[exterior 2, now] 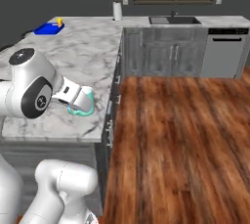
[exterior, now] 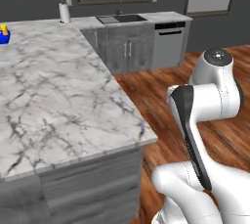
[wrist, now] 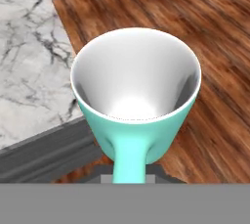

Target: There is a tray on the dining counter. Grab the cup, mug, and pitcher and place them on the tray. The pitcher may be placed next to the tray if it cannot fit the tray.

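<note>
Above the near edge of the marble surface, the hand gripped the teal mug by its handle, a light, rigid, smooth cup likely to swing; the blue tray lay far off.

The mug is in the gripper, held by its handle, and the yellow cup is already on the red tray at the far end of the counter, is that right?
Not quite: the tray is blue, not red, as the right base view shows. The rest holds: the gripper is shut on the handle of the mug, and the cup stands on the tray at the far end of the counter.
</note>
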Controlling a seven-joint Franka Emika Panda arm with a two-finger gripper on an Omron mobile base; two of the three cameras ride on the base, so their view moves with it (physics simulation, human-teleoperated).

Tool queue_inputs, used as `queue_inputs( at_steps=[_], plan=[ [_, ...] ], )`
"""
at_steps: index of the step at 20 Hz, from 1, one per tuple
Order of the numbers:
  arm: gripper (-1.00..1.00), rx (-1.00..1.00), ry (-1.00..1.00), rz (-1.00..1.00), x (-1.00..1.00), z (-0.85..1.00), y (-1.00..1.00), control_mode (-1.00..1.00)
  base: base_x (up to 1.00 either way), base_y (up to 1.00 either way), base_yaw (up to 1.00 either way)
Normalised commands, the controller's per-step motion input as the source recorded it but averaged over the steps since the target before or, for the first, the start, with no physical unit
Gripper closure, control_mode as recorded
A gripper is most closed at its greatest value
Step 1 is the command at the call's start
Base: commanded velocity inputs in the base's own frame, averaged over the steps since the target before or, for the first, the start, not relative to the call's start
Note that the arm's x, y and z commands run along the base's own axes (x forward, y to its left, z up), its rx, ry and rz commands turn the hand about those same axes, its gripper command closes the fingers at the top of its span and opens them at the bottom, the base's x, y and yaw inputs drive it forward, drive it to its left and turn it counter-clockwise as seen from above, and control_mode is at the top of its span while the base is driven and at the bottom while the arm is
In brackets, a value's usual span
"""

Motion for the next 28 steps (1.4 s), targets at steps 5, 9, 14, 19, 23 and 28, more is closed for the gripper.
queue_inputs(
  at_steps=[5,9,14,19,23,28],
  plan=[
    [1.00,0.00,0.00,0.00,0.00,0.00,0.00,1.00,0.00,1.00,0.00],
    [1.00,0.00,0.00,0.00,0.00,0.00,0.00,1.00,0.00,1.00,-0.02],
    [1.00,0.00,0.00,0.00,0.00,0.00,0.00,1.00,0.00,1.00,-0.03],
    [1.00,0.00,0.00,0.00,0.00,0.00,0.00,1.00,0.00,1.00,-0.05],
    [1.00,0.00,0.00,0.00,0.00,0.00,0.00,1.00,0.00,1.00,-0.06],
    [1.00,0.00,0.00,0.00,0.00,0.00,0.00,1.00,0.07,1.00,-0.06]
  ],
)
